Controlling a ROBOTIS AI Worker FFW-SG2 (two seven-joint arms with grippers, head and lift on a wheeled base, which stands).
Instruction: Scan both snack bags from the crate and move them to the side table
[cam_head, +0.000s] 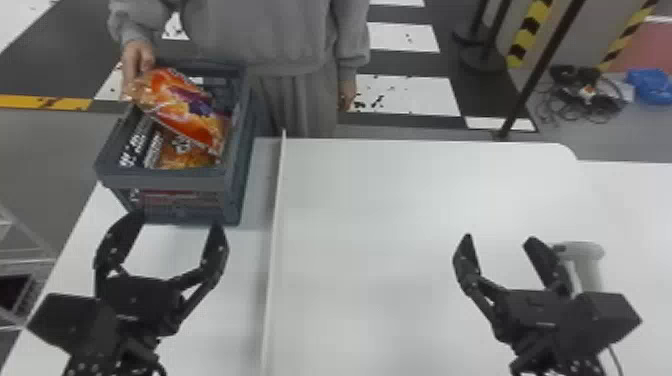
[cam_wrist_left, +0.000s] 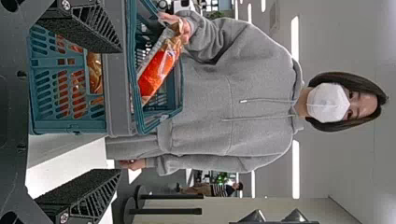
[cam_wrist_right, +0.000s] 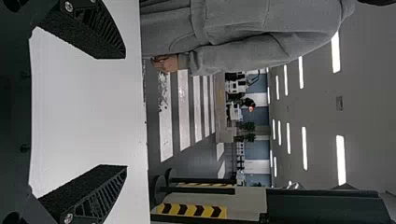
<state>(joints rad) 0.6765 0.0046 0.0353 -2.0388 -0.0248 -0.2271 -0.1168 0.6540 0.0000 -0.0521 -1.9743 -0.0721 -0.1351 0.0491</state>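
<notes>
A: And here's the orange snack bag, slanting in the crate's open mouth, its raised end in a person's hand! How does it handle?

B: Light, I'd say, glossy film, likely slippery, and the contents could crush under a hard squeeze. Go across the filled middle, gently, well clear of those human fingers!

A: Underneath, inside the crate, there's an amber snack bag!

B: Soft and crinkly too, by the look. I'd take it round the body once the upper one is away; a corner pinch might slip or tear.

A: Left gripper, near side of the crate?

B: Spread wide, nothing in its grasp! The right gripper, well to the crate's right, is parted and empty as well.

A: And farther right of the crate, on the counter, the handheld scanner!
</notes>
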